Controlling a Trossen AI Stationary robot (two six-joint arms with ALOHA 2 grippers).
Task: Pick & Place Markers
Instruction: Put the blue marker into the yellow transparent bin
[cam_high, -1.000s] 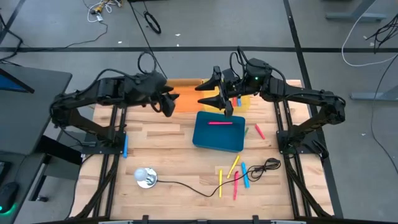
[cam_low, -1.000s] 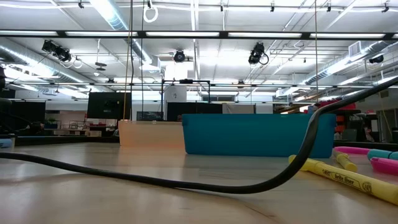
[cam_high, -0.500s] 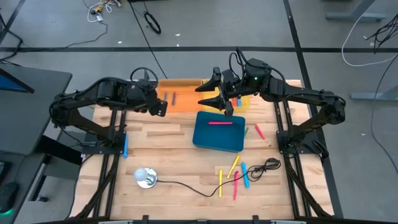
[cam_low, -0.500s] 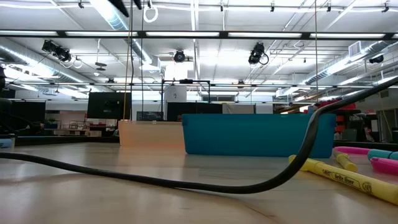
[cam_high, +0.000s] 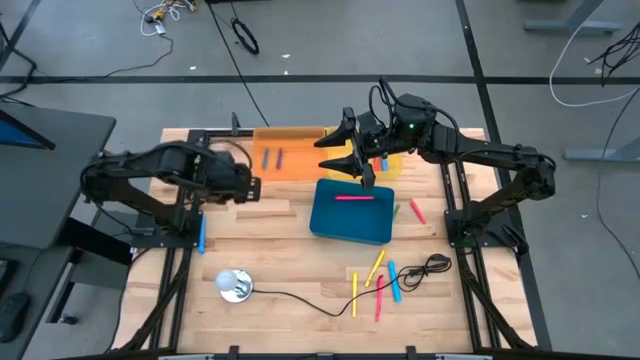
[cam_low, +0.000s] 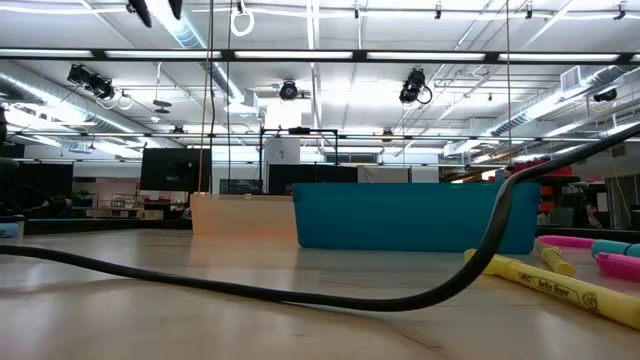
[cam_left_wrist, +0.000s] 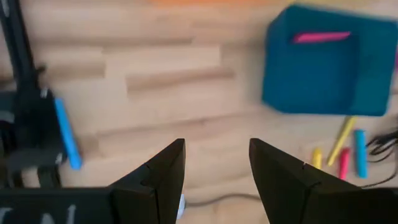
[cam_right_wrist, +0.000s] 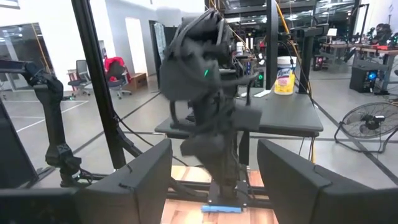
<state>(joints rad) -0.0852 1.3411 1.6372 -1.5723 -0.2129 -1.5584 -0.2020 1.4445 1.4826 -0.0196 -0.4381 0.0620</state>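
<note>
Since the markers (cam_high: 378, 282) are short, thin and rigid, they are judged light and apt to roll, so each is best pinched across the middle of its barrel; most are scattered at the lower right of the high view, just beside a black cable (cam_high: 420, 270), and one pink marker (cam_high: 353, 197) is seen inside the blue bin (cam_high: 350, 225). Small dark print is carried on a yellow marker (cam_low: 560, 287) in the low view (too fine to be read). The left gripper (cam_left_wrist: 216, 171) is held with fingers apart over bare wood left of centre, and the right gripper (cam_high: 340, 152), likewise spread, is poised above the bin's upper edge.

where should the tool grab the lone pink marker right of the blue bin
Grip the pink marker at mid-barrel, from straight above, fingers closing across its thin width. It lies flat on the table, slanted, clear of the blue bin; a green marker lies close on its bin side.
</note>
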